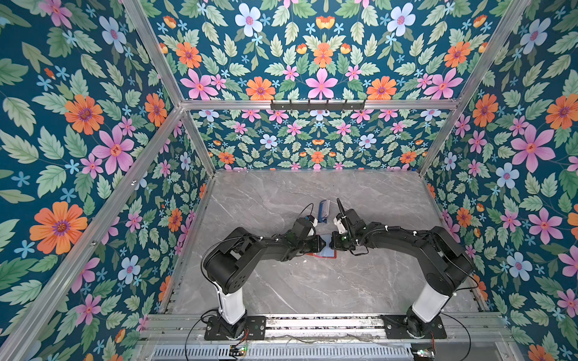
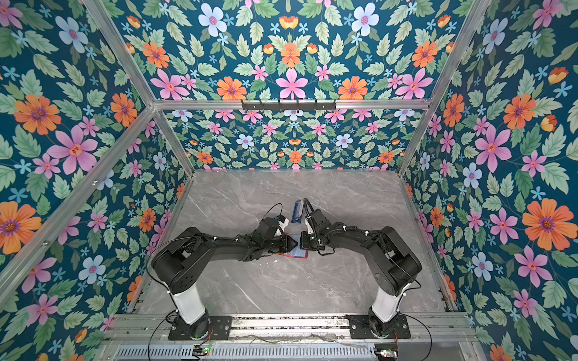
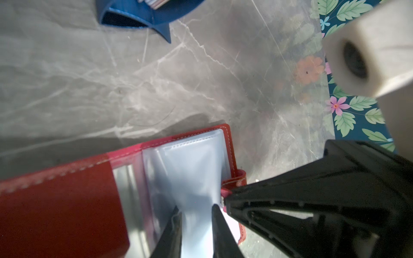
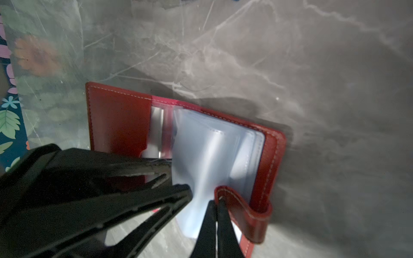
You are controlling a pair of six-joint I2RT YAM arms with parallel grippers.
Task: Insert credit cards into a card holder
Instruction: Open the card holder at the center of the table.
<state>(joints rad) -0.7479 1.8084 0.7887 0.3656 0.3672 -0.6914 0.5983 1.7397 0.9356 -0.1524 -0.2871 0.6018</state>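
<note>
Grey marble table [image 1: 312,287], floral walls [image 1: 78,125]; right end effector grips the card holder [image 4: 120,125], left one is closing over a sleeve.

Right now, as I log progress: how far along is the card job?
Done: wallet lies open on the table. In hand: left gripper is closing over a clear sleeve; right gripper pinches at the snap tab. Left: cards wait in the blue rack.

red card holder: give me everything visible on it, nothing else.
The card holder is a red leather-like folding wallet with pale stitching, lying open on the grey marble table. Inside sit clear plastic sleeves, bulged upward. A snap tab curls off one edge. The left gripper straddles a sleeve; the shut right gripper is at the sleeves beside the tab.
</note>
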